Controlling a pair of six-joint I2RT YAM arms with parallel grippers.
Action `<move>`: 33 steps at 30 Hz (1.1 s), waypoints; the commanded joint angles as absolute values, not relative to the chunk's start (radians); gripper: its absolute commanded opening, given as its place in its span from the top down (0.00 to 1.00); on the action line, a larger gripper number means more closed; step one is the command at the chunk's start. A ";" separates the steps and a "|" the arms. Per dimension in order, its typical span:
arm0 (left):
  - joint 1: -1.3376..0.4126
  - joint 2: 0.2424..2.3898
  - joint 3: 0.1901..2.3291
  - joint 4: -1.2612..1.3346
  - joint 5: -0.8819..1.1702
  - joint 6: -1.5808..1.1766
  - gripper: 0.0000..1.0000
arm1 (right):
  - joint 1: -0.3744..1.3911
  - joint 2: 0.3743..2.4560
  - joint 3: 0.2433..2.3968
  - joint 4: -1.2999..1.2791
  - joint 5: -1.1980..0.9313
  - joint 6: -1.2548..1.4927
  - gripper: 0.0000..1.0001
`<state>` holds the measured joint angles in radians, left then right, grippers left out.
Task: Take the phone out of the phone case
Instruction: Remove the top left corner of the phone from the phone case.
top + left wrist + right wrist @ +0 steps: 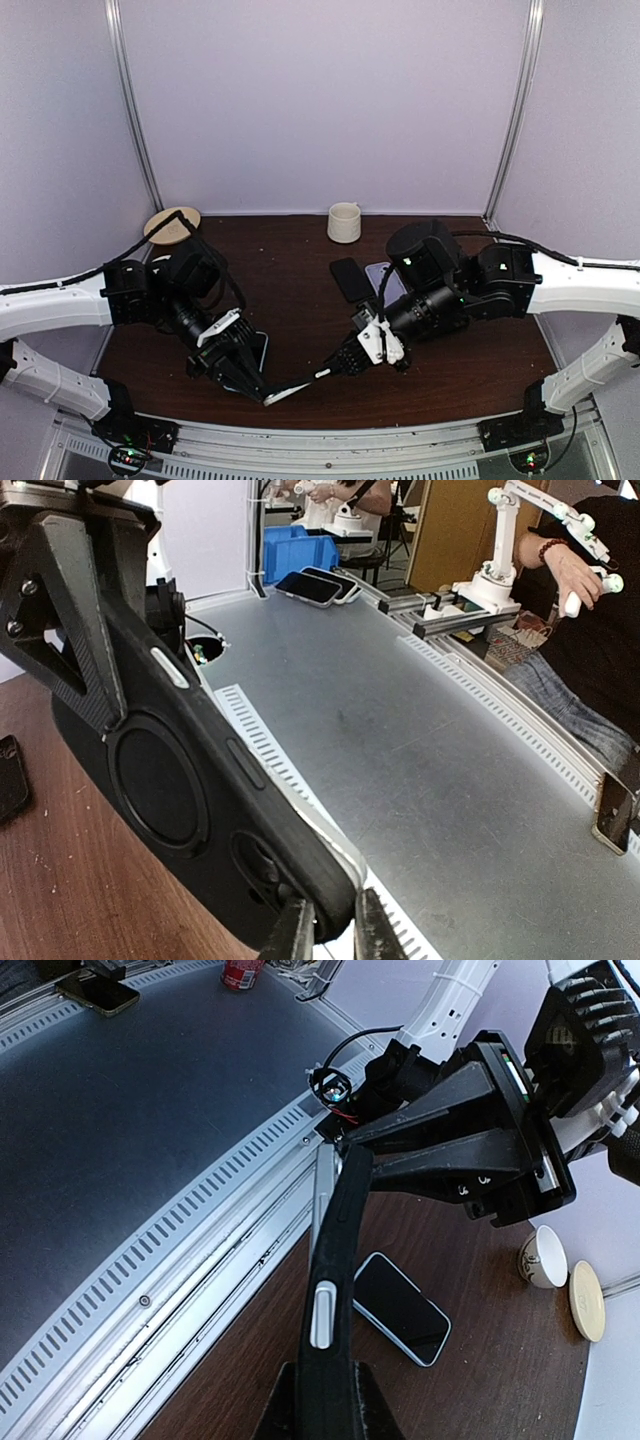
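Observation:
A black phone case (300, 384) with the phone in it hangs above the table's front edge, held between both grippers. In the left wrist view the case (190, 780) shows its back with a ring, and the phone's silver edge (345, 840) shows along its rim. My left gripper (328, 935) is shut on the case's bottom corner; it also shows in the top view (262, 392). My right gripper (325, 1400) is shut on the other end of the case (335, 1250), seen edge-on with a silver side button; it also shows in the top view (328, 372).
A bare phone (400, 1308) lies screen-up on the brown table (300, 300) under the left arm. A black phone (350, 278) and a bluish one (383, 276) lie mid-table. A white cup (344, 222) and a round coaster (172, 225) stand at the back.

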<state>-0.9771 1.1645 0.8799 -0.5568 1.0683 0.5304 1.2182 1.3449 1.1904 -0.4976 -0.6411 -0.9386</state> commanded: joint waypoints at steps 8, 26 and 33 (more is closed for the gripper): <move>-0.870 1.173 0.941 -0.428 0.823 0.456 1.00 | 1.317 1.321 1.197 -0.521 -0.833 -0.992 1.00; -0.851 1.124 0.934 -0.334 0.578 0.400 0.86 | 1.310 1.292 1.122 -0.353 -0.598 -0.896 1.00; -0.851 1.064 0.912 -0.289 0.490 0.402 0.63 | 1.240 1.243 1.049 -0.179 -0.504 -0.746 1.00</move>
<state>-0.8814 1.0988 0.8921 -0.5236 0.6788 0.4328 1.2217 1.2942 1.0729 -0.3691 -0.3912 -0.8204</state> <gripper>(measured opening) 0.323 0.089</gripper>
